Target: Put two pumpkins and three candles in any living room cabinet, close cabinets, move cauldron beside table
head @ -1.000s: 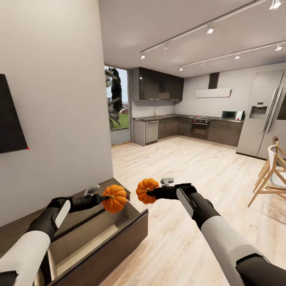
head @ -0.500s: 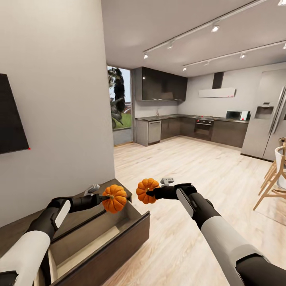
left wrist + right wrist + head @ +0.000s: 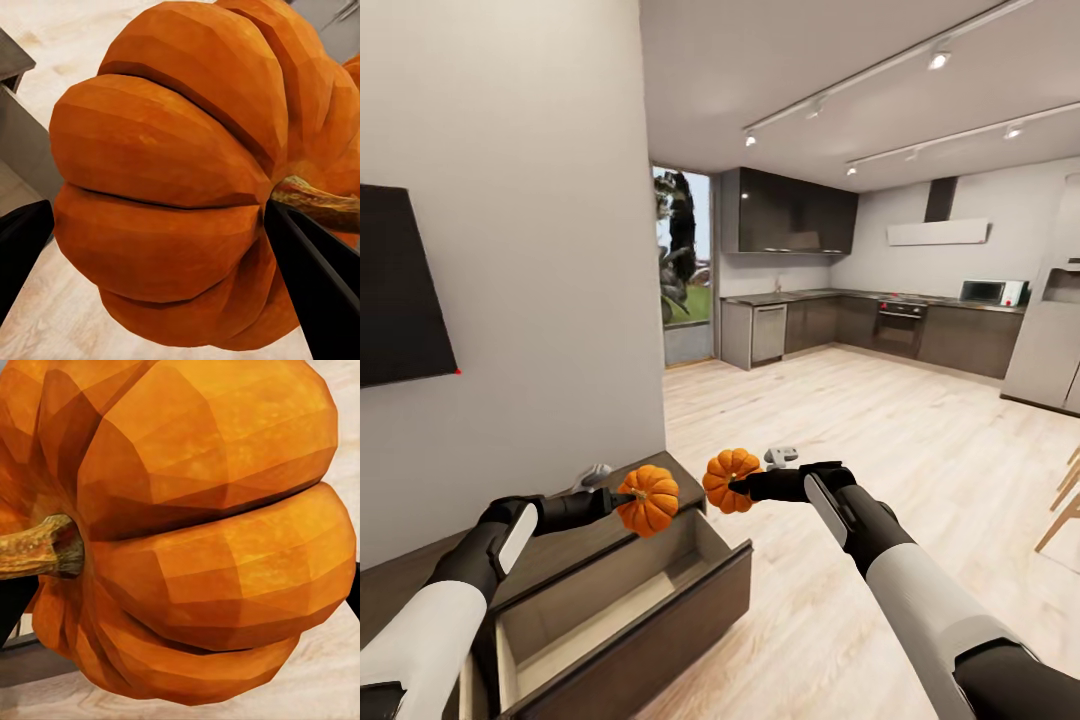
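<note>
The left gripper (image 3: 622, 497) pinches one ribbed orange pumpkin (image 3: 649, 499) by its stem side; the right gripper (image 3: 738, 486) pinches the other pumpkin (image 3: 731, 480). The right pumpkin hides its gripper's fingertips, and in the wrist views each fruit crowds out nearly everything else. Below the left pumpkin, the dark brown cabinet (image 3: 630, 610) stands with a drawer pulled out, its near end cut off. Beyond lie pale wood floor (image 3: 880, 430), a white wall (image 3: 530, 250) and a dark kitchen (image 3: 840, 320).
</note>
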Controlling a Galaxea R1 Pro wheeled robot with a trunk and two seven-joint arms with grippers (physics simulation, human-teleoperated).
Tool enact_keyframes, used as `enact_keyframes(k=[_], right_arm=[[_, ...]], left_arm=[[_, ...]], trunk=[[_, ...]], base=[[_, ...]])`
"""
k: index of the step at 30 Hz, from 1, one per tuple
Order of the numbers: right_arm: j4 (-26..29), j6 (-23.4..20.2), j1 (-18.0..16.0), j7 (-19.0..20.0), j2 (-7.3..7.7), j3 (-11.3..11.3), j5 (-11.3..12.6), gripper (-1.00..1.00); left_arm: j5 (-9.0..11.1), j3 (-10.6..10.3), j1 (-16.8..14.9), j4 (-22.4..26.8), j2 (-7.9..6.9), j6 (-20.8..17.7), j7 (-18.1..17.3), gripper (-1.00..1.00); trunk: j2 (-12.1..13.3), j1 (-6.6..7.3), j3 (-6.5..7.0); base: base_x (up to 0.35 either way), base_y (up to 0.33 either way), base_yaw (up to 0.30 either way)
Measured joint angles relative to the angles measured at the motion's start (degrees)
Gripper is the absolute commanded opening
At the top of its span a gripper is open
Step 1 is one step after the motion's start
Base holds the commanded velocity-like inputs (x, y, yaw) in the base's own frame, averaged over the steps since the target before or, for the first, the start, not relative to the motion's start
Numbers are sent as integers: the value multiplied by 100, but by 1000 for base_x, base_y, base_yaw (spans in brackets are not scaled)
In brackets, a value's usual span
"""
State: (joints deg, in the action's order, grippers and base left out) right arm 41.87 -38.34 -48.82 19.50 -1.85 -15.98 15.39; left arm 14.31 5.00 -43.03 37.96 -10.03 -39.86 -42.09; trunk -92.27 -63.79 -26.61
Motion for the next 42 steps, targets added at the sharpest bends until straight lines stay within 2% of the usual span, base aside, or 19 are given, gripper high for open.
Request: enact_keyframes(k=[17,23,33,42], right_arm=[[0,1,0,0,0,2,1,-100],[0,-5,0,1,-1,1,8,-100],[-2,0,0,0,-1,0,-14,-100],[-1,-1,-1,0,-2,-5,0,-100]], left_arm=[[-3,0,0,0,0,8,-1,-100],[-8,-2,0,-1,-1,10,1,-100],[-6,-10,1,0,-1,9,9,-100],[-10,-16,1,0,-2,10,9,-100]], trunk=[[0,0,0],[-1,3,0],[0,2,0],[0,-1,0]], base=[[3,0,181],[220,-70,61],[251,-199,152],[1,-275,272]])
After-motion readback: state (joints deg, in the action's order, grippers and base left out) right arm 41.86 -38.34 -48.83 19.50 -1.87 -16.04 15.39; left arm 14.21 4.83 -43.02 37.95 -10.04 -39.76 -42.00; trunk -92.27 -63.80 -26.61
